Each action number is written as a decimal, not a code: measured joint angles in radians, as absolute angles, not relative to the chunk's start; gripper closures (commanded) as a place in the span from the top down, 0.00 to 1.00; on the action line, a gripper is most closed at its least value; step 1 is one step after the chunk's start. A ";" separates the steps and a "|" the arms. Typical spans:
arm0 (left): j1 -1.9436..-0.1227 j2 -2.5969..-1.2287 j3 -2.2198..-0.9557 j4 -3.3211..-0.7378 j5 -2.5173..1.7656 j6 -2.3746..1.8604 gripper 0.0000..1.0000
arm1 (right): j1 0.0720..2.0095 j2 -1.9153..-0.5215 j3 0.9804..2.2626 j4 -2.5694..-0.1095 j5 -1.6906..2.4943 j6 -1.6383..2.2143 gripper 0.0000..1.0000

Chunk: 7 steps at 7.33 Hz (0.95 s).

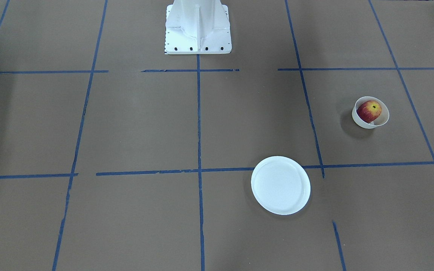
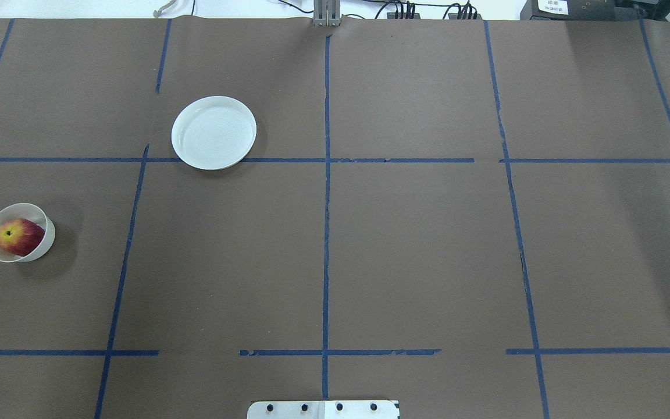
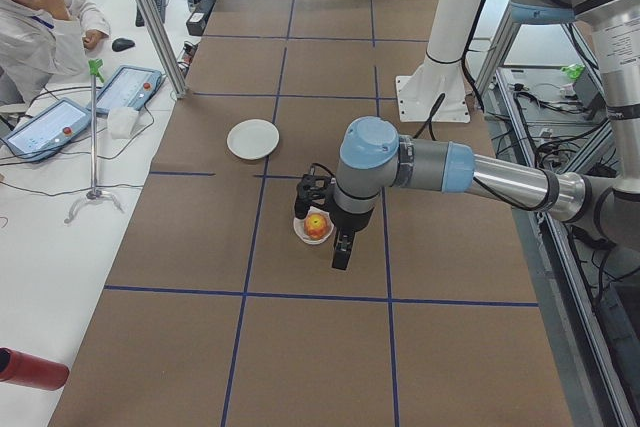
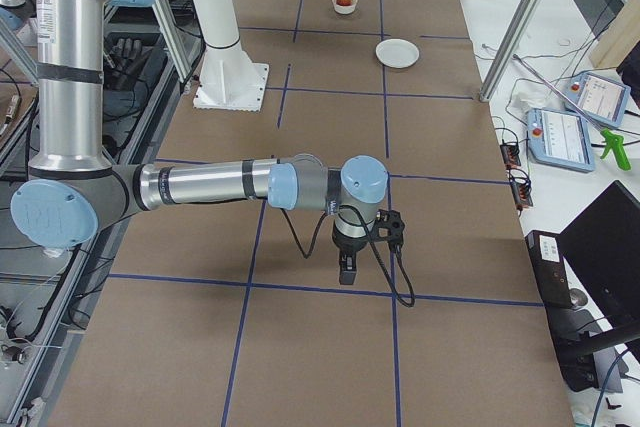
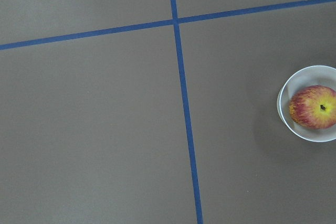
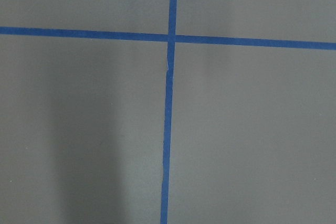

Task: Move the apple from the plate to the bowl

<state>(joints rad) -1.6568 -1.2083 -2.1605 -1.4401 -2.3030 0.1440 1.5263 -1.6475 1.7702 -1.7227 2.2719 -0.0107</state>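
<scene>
The red apple [image 1: 369,111] with a yellow patch lies inside the small cream bowl [image 1: 361,121] on the robot's left side of the table. Both also show in the overhead view, apple [image 2: 18,237] and bowl [image 2: 48,237], and at the right edge of the left wrist view, apple [image 5: 314,107] and bowl [image 5: 295,80]. The white plate [image 1: 280,185] is bare, farther out toward the operators' side [image 2: 214,132]. My left gripper [image 3: 341,250] hangs above the table by the bowl; I cannot tell its state. My right gripper [image 4: 346,269] hangs over bare table; I cannot tell its state.
The white robot base [image 1: 198,28] stands at the table's robot side. Blue tape lines cross the brown table cover. An operator [image 3: 35,22] sits by tablets [image 3: 125,87] on the side table, and a red bottle [image 3: 30,369] lies there.
</scene>
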 measured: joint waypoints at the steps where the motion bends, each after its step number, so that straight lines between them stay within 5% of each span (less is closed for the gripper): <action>1: -1.657 -1.197 -2.182 -1.440 -2.300 0.145 1.00 | 1.526 -1.647 1.770 -1.723 2.272 -0.011 1.00; 7: -1.665 -1.194 -2.212 -1.443 -2.297 0.146 1.00 | 1.526 -1.647 1.770 -1.723 2.272 -0.011 1.00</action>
<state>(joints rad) -1.6645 -1.1937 -2.2125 -1.4426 -2.2971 0.1457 1.5263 -1.6475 1.7702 -1.7227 2.2718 -0.0114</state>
